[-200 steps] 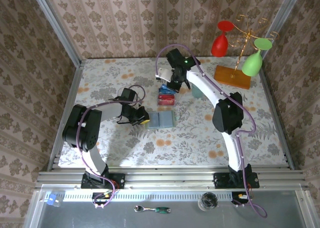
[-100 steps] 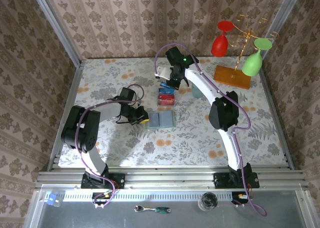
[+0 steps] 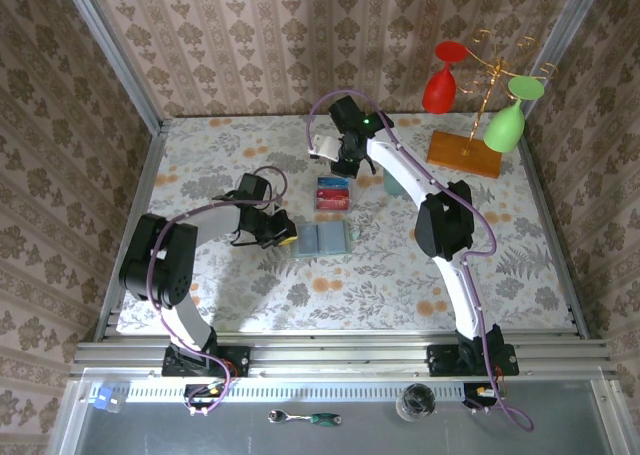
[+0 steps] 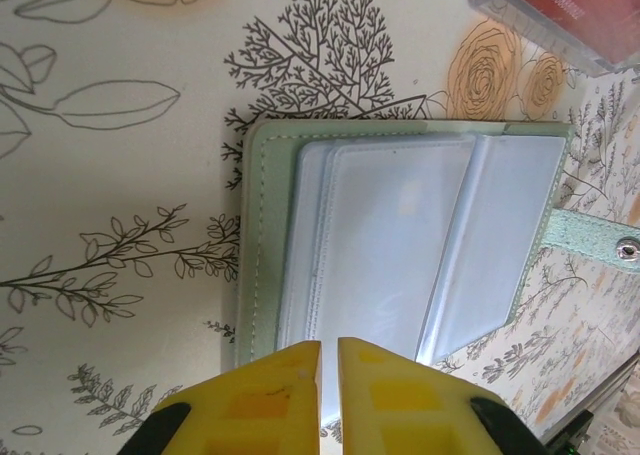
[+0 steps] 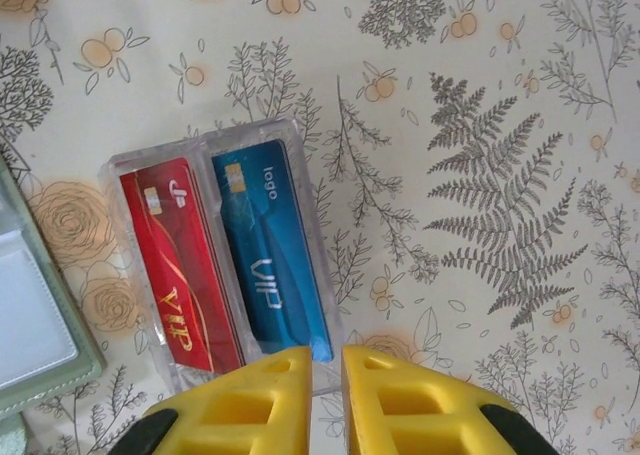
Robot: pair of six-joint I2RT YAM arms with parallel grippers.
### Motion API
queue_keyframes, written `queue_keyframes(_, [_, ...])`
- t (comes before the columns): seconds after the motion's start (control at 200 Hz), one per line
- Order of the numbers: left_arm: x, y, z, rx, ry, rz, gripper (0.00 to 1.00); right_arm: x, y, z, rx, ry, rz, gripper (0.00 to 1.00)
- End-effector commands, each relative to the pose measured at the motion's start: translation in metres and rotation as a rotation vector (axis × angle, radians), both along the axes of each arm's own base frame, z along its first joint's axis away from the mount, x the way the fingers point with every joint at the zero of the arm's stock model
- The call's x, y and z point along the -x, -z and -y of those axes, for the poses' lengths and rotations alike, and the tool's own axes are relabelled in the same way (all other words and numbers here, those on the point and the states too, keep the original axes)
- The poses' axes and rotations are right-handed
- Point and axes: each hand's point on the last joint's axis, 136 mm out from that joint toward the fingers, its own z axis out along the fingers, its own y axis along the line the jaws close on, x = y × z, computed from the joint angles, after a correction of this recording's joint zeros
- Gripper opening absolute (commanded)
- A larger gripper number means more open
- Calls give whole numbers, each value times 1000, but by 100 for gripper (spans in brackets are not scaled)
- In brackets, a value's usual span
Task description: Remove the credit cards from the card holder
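Left claw (image 4: 329,347) hovers at the left edge of the card holder (image 4: 400,245), its yellow fingers drawn almost together; whether they pinch a sleeve cannot be told. Right claw (image 5: 327,353) hangs over the far rim of a clear tray (image 5: 300,145), fingers a narrow slit apart. On the flowered table (image 3: 200,155) the pale green card holder lies flat and open, clear sleeves facing up, near the tray but apart from it. Inside the tray, two credit cards rest side by side: a red card (image 5: 180,265) and a blue card (image 5: 270,255).
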Motion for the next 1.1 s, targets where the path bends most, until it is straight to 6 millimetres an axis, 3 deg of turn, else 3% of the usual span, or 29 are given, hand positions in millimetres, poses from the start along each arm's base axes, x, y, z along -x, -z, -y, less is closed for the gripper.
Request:
queue_keyframes(0.0, [3,-5,-3,-2,0,5,12,-9,-20,3,-16,47,56,16])
queue_keyframes(0.26, [1,-10,-2,9,0,27,7,5,-37,-4,-101,146,71,18])
queue_keyframes(0.475, [2,-8,0,19,4,34,3,32,-45,-19,-272,288,28,20])
queue_keyframes(0.735, [9,2,-2,3,15,15,0,75,-37,-43,-473,454,-130,20])
queue_keyframes(0.9, [9,6,-4,-15,17,14,0,88,-29,-52,-572,595,-216,18])
queue_keyframes(1.095, [12,13,-9,-47,16,0,0,103,-5,-53,-619,744,-337,16])
